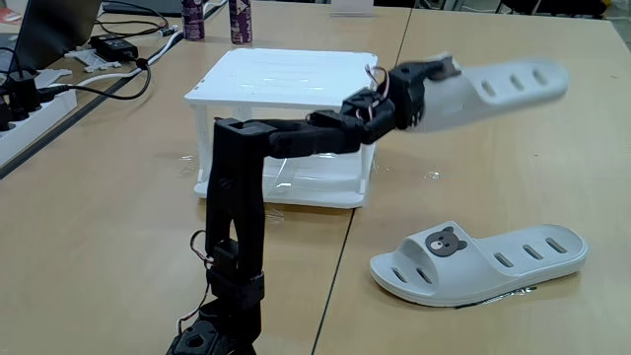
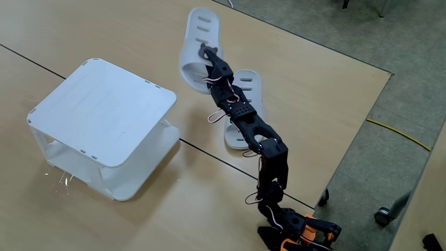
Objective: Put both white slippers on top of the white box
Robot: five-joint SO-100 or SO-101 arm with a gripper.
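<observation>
One slipper (image 1: pixel 498 89) is hanging in the air beside the white box (image 1: pixel 286 74), just above the level of its top; we are holding it there with the jaws of our gripper (image 1: pixel 434 91) clamped on its strap end, presumably to clear the flat top before setting it down. Its long axis is running roughly level, heel pointing away from the box. The second slipper (image 1: pixel 483 261) is lying on the worktop (image 1: pixel 99 217) near the box's front corner, bear badge up, long axis running across the fixed view. We are judging neither slipper to be on the box yet.
</observation>
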